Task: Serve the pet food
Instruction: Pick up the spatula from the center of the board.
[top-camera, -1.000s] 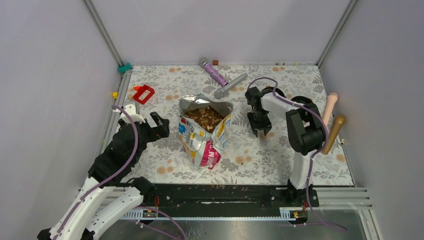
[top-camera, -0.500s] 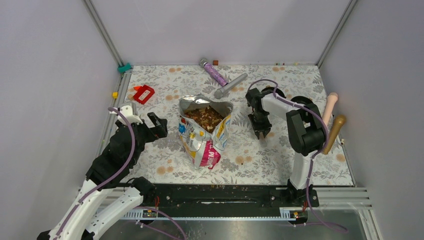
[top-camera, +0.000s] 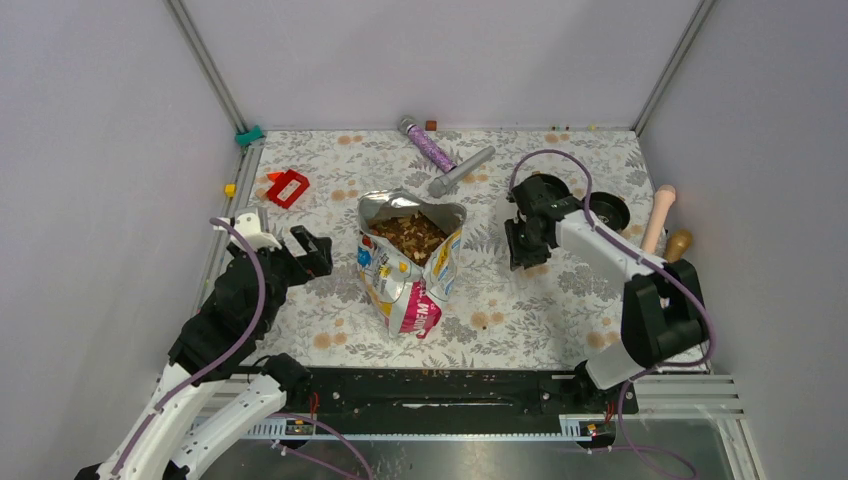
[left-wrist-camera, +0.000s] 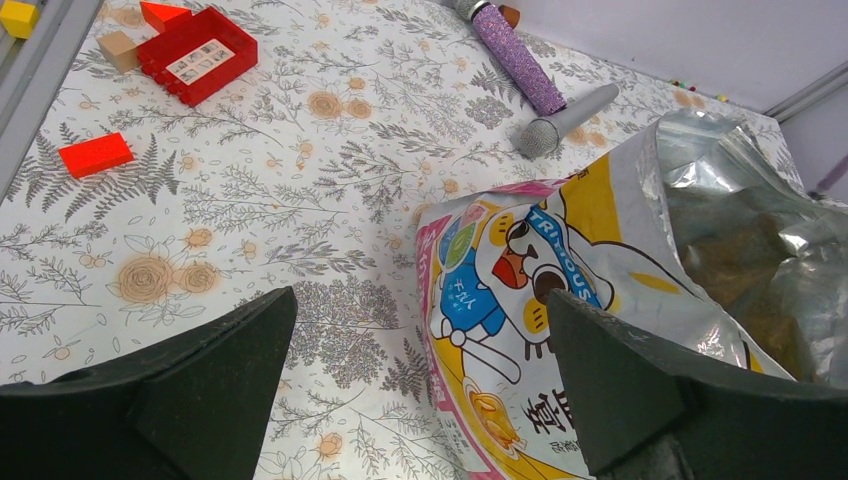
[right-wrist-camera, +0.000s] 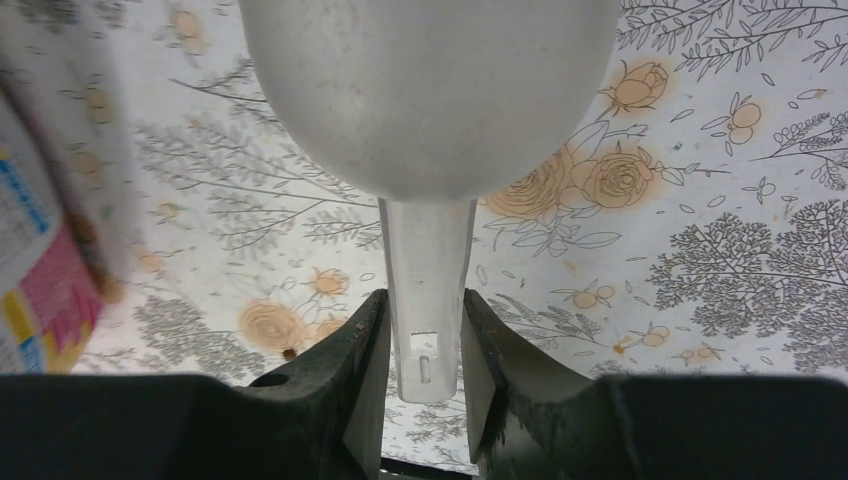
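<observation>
The pet food is brown kibble lying in an open, silver-lined bag that stands mid-table. In the left wrist view the bag shows its cartoon animal face, with the kibble dim inside. My left gripper is open just left of the bag, and its fingers stand wide apart with nothing between them. My right gripper is to the right of the bag. It is shut on the handle of a white scoop, whose bowl points away from the fingers above the cloth.
A round black bowl sits behind the right arm. Two wooden handles lie at the right edge. A purple glitter microphone and a grey one lie at the back. A red block is at the back left.
My right gripper closed onto the scoop handle, and the right arm's elbow swung out to the near right. The left gripper shifted slightly left, still open.
</observation>
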